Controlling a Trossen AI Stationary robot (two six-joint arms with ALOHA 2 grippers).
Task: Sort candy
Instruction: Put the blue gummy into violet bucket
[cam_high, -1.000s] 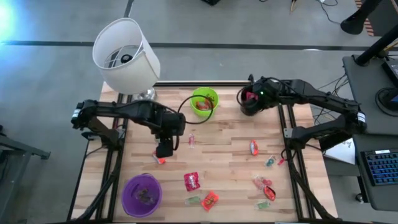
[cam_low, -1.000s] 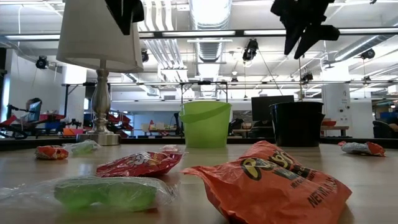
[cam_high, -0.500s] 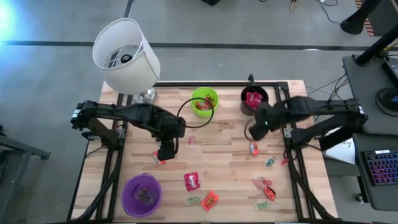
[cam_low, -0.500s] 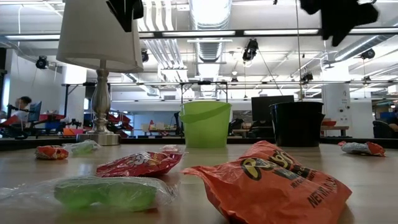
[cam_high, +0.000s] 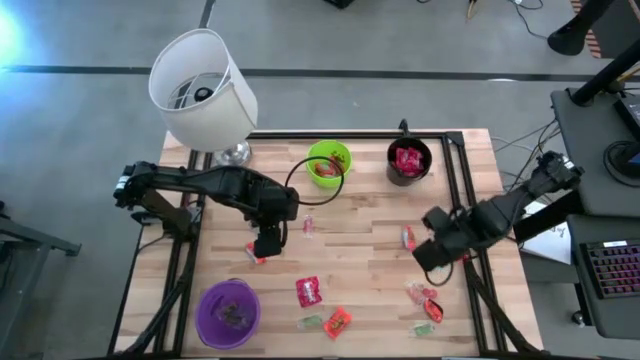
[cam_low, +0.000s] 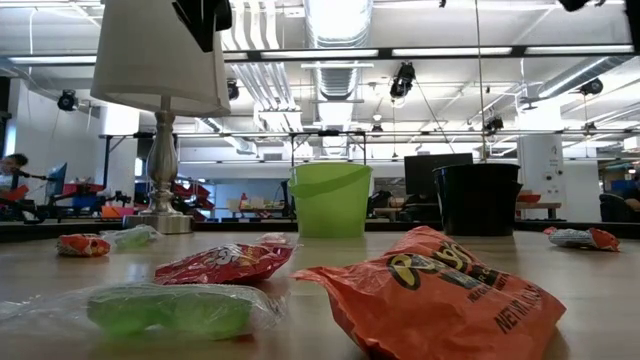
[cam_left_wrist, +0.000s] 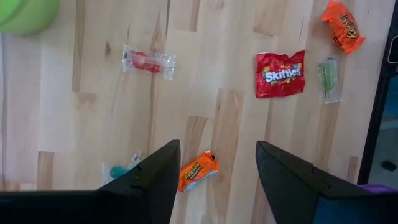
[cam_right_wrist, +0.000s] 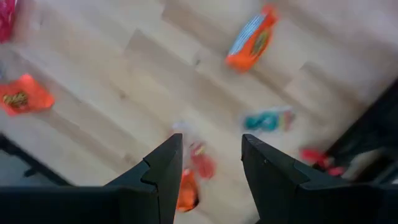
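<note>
Right hand (cam_high: 432, 250) is partly open and empty, hovering over the red and orange candies (cam_high: 424, 296) just below it on the desk (cam_high: 360, 230). Left hand (cam_high: 266, 242), also partly open and empty, hangs over a small Reese's packet (cam_left_wrist: 198, 171). Looks like reach-to-pick; next up is dropping straight down and closing.

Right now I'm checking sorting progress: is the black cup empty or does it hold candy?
It holds candy: the high view shows pink-red wrappers inside the black cup. How full, cannot tell.
</note>
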